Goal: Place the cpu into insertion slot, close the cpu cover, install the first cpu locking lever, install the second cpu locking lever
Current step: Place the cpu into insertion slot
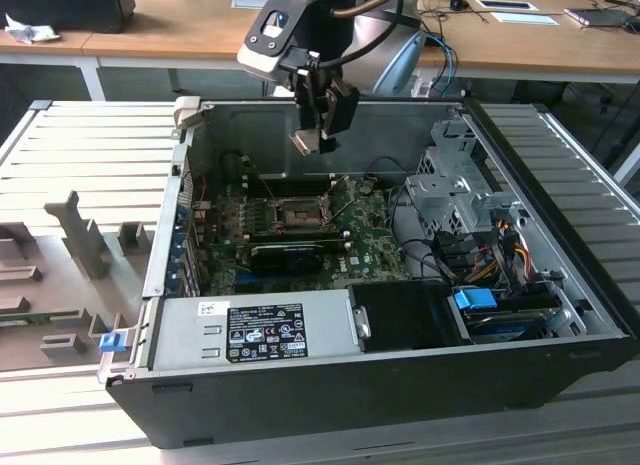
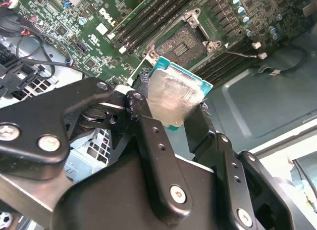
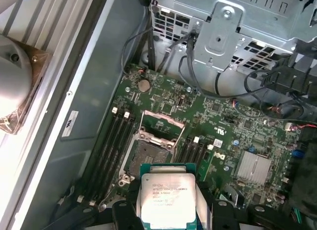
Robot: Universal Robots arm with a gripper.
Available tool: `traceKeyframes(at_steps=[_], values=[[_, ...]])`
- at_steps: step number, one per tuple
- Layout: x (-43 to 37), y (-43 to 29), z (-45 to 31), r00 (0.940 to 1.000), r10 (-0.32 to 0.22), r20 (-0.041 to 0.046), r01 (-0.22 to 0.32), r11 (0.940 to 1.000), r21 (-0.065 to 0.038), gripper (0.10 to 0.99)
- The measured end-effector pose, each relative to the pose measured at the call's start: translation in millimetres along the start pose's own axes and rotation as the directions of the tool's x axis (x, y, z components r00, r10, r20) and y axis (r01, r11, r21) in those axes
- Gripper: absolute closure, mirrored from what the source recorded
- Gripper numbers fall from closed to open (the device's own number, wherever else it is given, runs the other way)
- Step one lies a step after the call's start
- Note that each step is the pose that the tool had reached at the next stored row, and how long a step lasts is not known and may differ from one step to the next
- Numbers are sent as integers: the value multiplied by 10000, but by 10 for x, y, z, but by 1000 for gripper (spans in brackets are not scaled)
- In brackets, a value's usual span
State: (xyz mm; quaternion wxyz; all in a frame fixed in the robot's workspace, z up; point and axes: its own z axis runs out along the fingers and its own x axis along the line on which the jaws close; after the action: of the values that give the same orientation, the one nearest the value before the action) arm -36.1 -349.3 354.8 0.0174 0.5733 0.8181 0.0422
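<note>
Holding: the gripper is clenched on the cpu, with one black finger pressed to each of two opposite edges.
Cpu: a flat square chip with a silvery top and a teal-green rim. In the exterior view it hangs tilted in the air over the open computer case, well clear of the board.
Socket: the insertion slot sits bare on the green motherboard, below the cpu and apart from it.
Cpu cover: the dark frame plate stands swung up at the slot's edge, and the board shows through its square window.
Lever: a thin metal rod juts away from the slot's corner.
Neighbours: memory slots run along both sides of the insertion slot. A black bank of them lies just beside it on the near side in the exterior view.
Case: a grey power supply sits along the near wall, and a metal drive cage stands at the exterior view's right.
</note>
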Motion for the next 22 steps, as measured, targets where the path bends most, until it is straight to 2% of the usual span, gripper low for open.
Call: traceKeyframes(at_steps=[4, 6, 9, 13, 16, 22], values=[[0, 0, 4, 9995, 307, 31, -307, 9995, -5, 557], [1, -1, 9, 9976, 685, 64, -685, 9976, -15, 557], [0, -2, 28, 9877, 1557, 145, -1556, 9878, -39, 557], [0, -3, 37, 9832, 1818, 169, -1817, 9833, -46, 557], [0, -4, 47, 9769, 2126, 194, -2125, 9771, -57, 557], [-1, -5, 58, 9683, 2488, 224, -2487, 9686, -68, 557]])
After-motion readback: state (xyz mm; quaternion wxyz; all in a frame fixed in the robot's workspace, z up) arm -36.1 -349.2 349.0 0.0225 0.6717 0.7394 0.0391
